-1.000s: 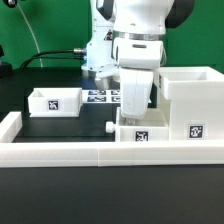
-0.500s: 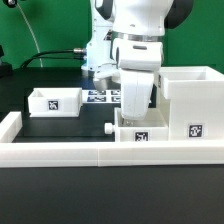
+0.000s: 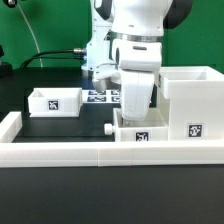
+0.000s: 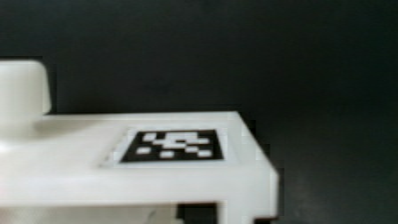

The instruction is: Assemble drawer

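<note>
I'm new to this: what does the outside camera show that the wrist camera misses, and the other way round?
Only the exterior view: the white robot arm, its gripper, a small white open-top plastic tray on that view's left, the large white boxy housing and the long white border wall. Only the wrist view: a close-up of one black-and-white square tag. Both: white tagged plastic on the black table.
</note>
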Motion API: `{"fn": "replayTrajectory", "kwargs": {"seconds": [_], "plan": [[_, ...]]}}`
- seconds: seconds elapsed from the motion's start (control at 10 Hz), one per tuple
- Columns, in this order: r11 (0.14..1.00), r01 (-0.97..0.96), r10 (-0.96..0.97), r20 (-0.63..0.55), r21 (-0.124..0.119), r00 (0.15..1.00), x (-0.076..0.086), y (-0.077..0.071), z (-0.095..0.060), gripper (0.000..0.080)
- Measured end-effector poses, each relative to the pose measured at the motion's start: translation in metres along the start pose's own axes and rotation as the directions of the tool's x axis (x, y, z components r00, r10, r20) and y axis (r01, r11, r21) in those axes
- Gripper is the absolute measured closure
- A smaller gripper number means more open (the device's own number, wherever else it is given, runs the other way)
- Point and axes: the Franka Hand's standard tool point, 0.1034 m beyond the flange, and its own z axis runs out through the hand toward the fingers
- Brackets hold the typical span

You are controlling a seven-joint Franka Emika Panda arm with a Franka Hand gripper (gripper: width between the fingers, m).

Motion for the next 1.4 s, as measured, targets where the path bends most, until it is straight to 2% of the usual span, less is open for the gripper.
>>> {"fn": "replayTrajectory", "kwargs": {"seconds": [0.2,0.8,0.9,1.0,1.1,1.2,1.3,1.4], "plan": [[0.999,0.035,-0.035,0.011,-0.002,0.999,0.005,0.0,0.0,0.0755],[1.0,0.031,-0.031,0.011,-0.001,0.999,0.003,0.0,0.0,0.0755],[1.0,0.024,-0.024,0.01,-0.003,1.0,0.004,0.0,-0.001,0.0658],[1.0,0.017,-0.017,0.009,-0.01,1.0,0.007,0.002,-0.006,0.0482],[1.0,0.015,-0.015,0.01,-0.01,1.0,0.007,0.003,-0.01,0.0482],[1.0,0.013,-0.013,0.014,-0.004,1.0,0.007,0.004,-0.015,0.0301],[1.0,0.011,-0.011,0.017,-0.004,1.0,0.005,0.005,-0.023,0.0199],[1.0,0.011,-0.011,0.022,-0.003,1.0,0.002,0.007,-0.03,0.0199]]}}
